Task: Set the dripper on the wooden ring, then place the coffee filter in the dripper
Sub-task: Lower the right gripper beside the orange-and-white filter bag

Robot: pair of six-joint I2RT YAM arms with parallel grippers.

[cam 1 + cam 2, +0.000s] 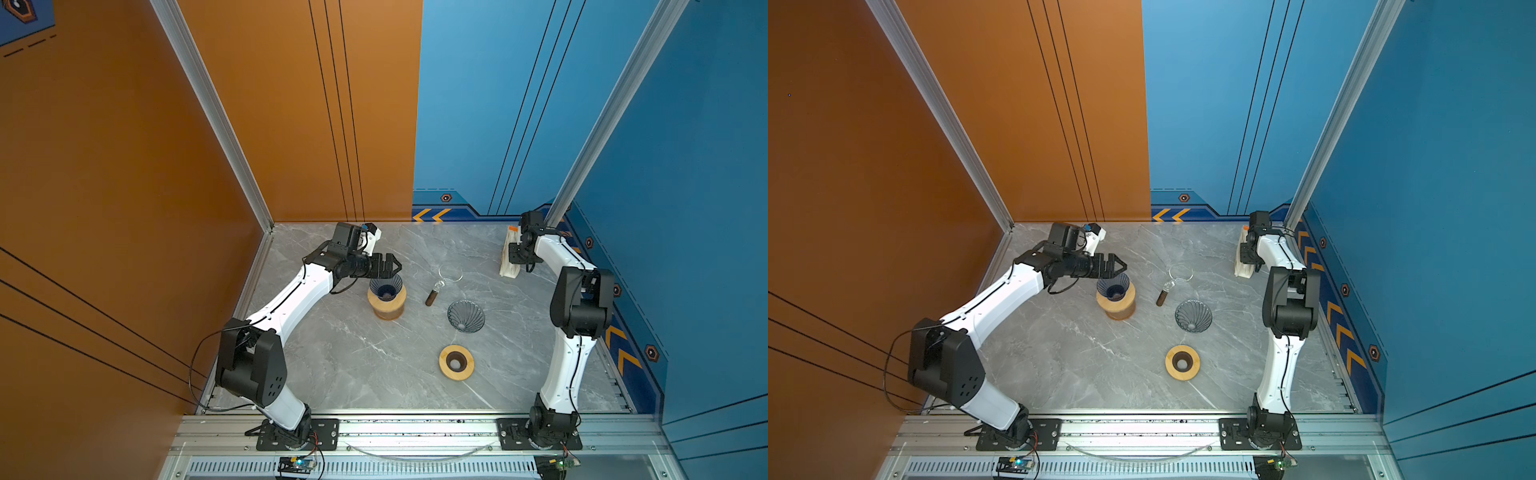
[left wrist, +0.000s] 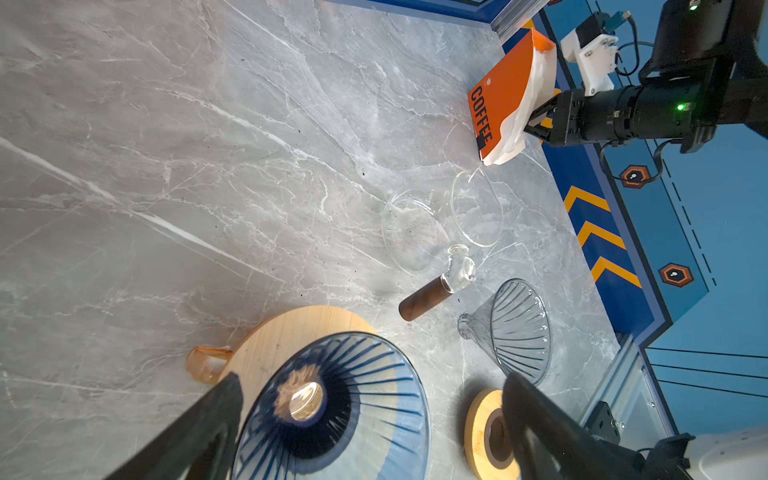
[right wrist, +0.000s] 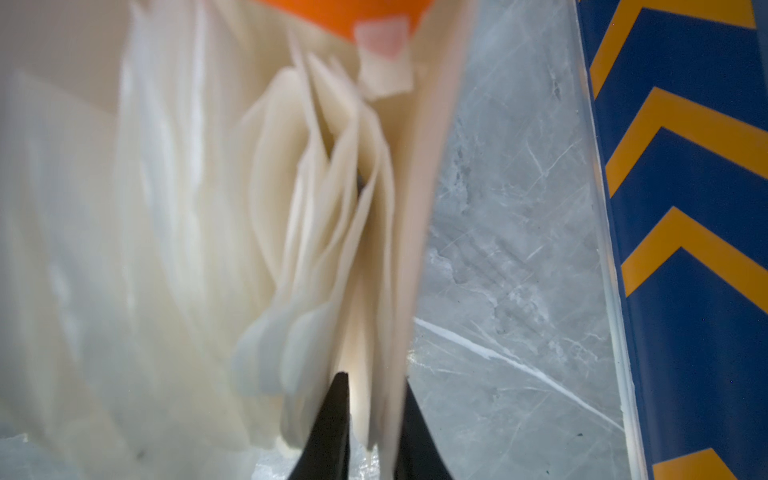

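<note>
Right gripper (image 3: 374,380) has its jaws barely parted astride several coffee filters (image 3: 291,208) in the orange pack (image 2: 503,95); I cannot tell whether they pinch. Closing here could lift several sheets together or topple the pack. Well apart, the left gripper (image 1: 392,264) gapes empty at the blue dripper (image 1: 386,286).

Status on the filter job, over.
Left pincer open over blue dripper. Right pincer straddling filter sheets in pack, grip unclear. Dripper empty; only left pincer crowds it.

Orange filter pack (image 2: 500,97), blue dark-ribbed dripper (image 2: 353,415)
</note>
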